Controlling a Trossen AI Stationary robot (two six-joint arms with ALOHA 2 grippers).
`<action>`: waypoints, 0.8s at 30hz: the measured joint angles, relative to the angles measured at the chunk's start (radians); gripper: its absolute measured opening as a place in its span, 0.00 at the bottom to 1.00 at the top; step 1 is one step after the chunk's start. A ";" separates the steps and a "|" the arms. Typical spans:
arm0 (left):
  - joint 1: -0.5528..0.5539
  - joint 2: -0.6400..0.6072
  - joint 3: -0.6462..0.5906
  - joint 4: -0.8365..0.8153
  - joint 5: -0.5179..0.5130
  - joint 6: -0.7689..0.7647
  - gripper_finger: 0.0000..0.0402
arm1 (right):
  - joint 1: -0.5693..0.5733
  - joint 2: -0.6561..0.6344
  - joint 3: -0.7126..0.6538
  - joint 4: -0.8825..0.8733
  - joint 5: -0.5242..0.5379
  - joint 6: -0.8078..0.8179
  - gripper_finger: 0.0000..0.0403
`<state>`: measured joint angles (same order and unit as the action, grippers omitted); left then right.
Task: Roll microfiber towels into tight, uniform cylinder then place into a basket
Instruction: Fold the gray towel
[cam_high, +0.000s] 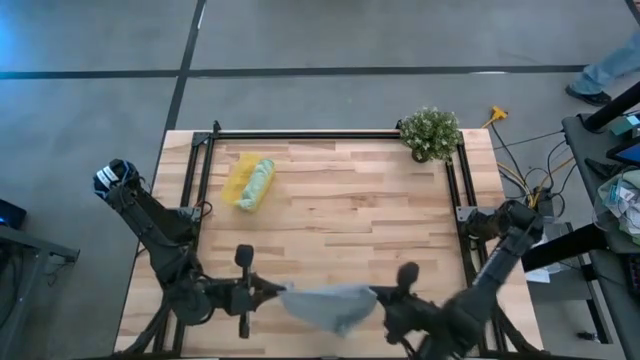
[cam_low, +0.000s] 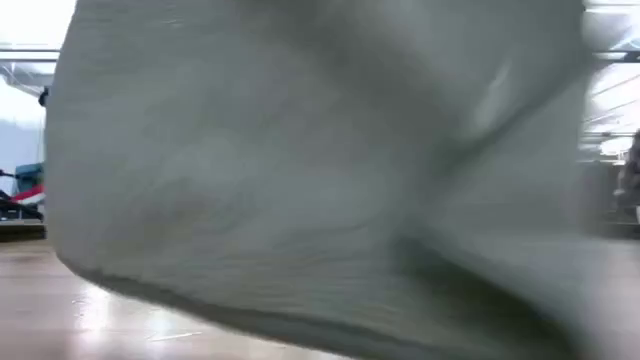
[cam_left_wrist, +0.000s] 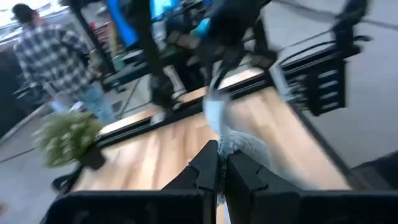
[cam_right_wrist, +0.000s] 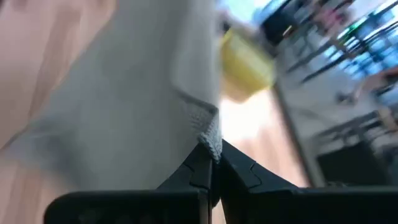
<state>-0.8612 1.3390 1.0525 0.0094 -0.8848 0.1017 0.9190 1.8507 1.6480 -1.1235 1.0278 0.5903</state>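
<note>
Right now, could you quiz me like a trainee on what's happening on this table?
1. True or false: the grey-blue towel lies flat and untouched.
2. What sits in the yellow basket? A) the potted plant B) a rolled green towel C) nothing
3. How many pincers grip the grey-blue towel?

Key:
1. False; it hangs stretched between the left pincer and the right pincer.
2. B
3. Two, both shut on its edge.
</note>
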 joint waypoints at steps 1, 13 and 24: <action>-0.003 0.001 -0.001 0.013 0.011 0.011 0.00 | -0.014 0.000 -0.019 0.003 -0.034 -0.006 0.02; -0.003 0.001 -0.016 0.070 -0.061 0.016 0.00 | -0.049 0.000 -0.051 0.220 -0.118 -0.166 0.02; -0.010 0.037 -0.009 0.193 -0.142 0.118 0.00 | -0.106 -0.027 -0.045 0.004 0.359 -0.127 0.02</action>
<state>-0.8715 1.3760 1.0439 0.2028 -1.0269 0.2195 0.8131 1.8235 1.6028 -1.1197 1.3872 0.4635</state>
